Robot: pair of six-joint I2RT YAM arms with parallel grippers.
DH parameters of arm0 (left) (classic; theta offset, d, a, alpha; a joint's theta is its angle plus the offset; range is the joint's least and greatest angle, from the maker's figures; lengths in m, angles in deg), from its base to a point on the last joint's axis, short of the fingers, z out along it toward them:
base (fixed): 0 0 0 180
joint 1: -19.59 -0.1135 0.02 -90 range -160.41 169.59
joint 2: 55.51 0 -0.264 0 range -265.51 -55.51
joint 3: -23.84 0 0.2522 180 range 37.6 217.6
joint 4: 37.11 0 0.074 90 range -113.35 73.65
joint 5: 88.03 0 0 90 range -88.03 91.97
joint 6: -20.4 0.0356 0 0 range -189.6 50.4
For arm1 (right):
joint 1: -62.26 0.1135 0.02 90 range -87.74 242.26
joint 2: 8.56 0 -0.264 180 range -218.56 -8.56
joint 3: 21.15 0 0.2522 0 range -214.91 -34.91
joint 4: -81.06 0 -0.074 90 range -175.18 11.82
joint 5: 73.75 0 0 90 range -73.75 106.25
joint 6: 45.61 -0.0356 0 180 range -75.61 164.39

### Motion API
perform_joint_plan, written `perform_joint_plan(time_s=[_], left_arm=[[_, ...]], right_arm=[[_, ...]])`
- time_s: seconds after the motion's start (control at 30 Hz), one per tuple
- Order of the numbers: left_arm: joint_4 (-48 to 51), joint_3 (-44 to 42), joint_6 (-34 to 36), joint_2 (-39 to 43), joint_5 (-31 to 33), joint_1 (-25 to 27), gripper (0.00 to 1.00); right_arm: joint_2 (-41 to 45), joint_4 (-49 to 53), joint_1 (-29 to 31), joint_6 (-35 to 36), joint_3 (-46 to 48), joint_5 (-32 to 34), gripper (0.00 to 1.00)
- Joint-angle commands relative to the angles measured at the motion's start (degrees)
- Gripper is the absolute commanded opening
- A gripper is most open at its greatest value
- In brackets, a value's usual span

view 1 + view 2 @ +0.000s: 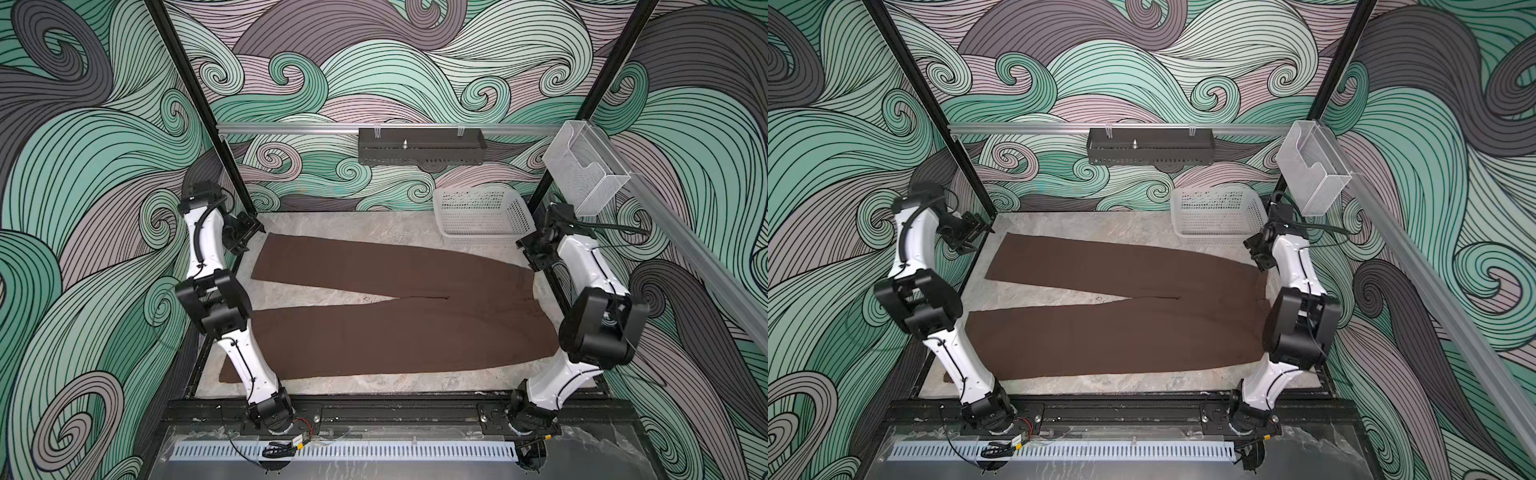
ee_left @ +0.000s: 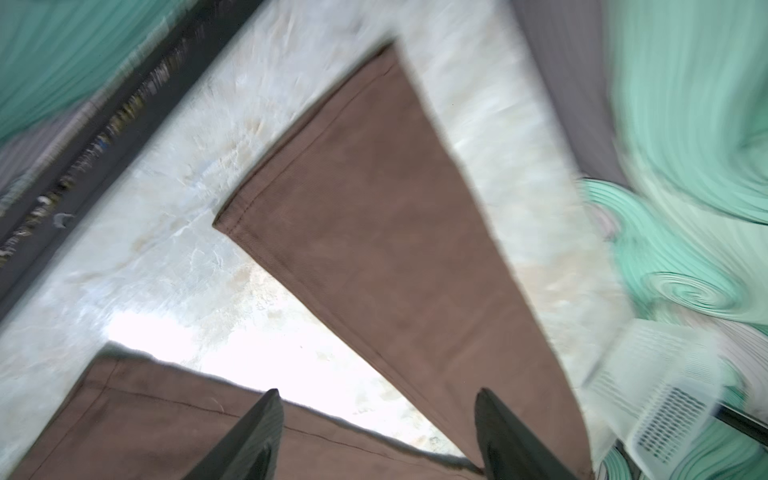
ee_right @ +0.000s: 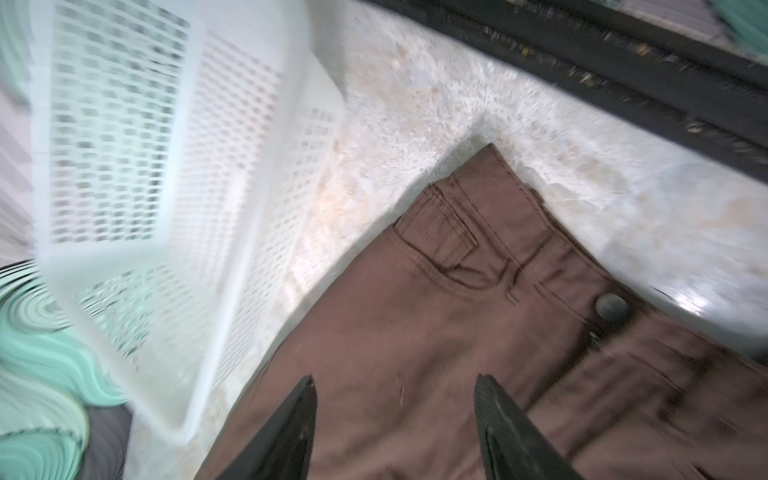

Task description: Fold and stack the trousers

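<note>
Across the desk [image 1: 353,226] the brown trousers [image 1: 395,328] lie flat, waist right, legs splayed left. The left arm [image 1: 205,249] bends elbow-high, its jaws apart and empty by the far leg's hem. The right arm [image 1: 582,266] mirrors it, jaws apart and empty over the waistband's far corner, beside the white basket [image 1: 482,216].

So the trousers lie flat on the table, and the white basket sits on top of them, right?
Nearly: the trousers lie flat on the table, but the white basket sits beside them; the right wrist view shows bare table between.
</note>
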Motion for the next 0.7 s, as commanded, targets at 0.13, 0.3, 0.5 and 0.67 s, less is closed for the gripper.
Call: perform_joint_plan(time_s=[0.13, 0.3, 0.5, 0.67], left_arm=[[-9.2, -28.8, -2.4, 26.9, 4.5, -2.2, 0.78], [-11.2, -41.5, -3.3, 40.7, 5.8, -3.9, 0.79], [-10.2, -49.2, -3.4, 46.0, 4.7, -4.2, 0.81], [-11.8, -55.6, -3.9, 46.8, 2.0, -4.3, 0.81]], right_arm=[[12.2, 3.3, -0.6, 2.6, 13.8, -1.5, 0.66], [20.9, 3.3, -0.9, 4.2, 21.5, -1.3, 0.67], [27.4, 3.3, -2.1, 6.6, 28.7, -2.4, 0.67], [27.4, 2.7, -4.2, 7.6, 31.2, -3.4, 0.67]])
